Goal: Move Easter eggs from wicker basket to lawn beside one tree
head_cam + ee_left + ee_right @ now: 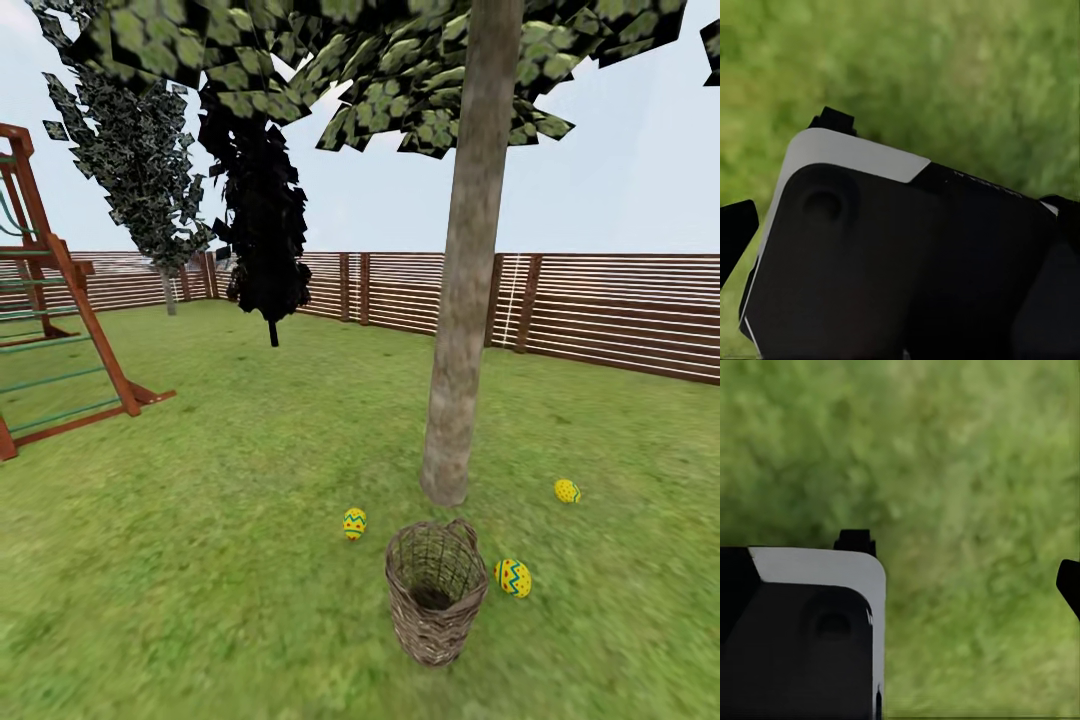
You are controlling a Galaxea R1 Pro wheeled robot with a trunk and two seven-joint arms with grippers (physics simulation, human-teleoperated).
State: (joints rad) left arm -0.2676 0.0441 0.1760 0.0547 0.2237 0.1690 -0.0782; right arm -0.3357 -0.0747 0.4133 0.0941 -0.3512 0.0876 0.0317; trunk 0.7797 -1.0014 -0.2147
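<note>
The wicker basket [436, 592] stands upright on the lawn [220, 560] just in front of the tree [462, 330], and no egg shows in its dark inside. Three yellow Easter eggs lie on the grass around the trunk's foot: one [354, 523] to the basket's left, one [513, 578] touching or nearly touching its right side, one [567, 491] further right. In the wrist views, my left gripper [900, 225] and right gripper [900, 581] hang over blurred grass with fingertips [735, 232] [1069, 585] spread to the picture edges, nothing between them.
A wooden play frame [60, 340] stands at the left. A thin-trunked black-leaved tree [265, 240] and a brown slatted fence [600, 310] are behind. A black, white-edged part of the robot [892, 262] [802, 637] sits below each gripper.
</note>
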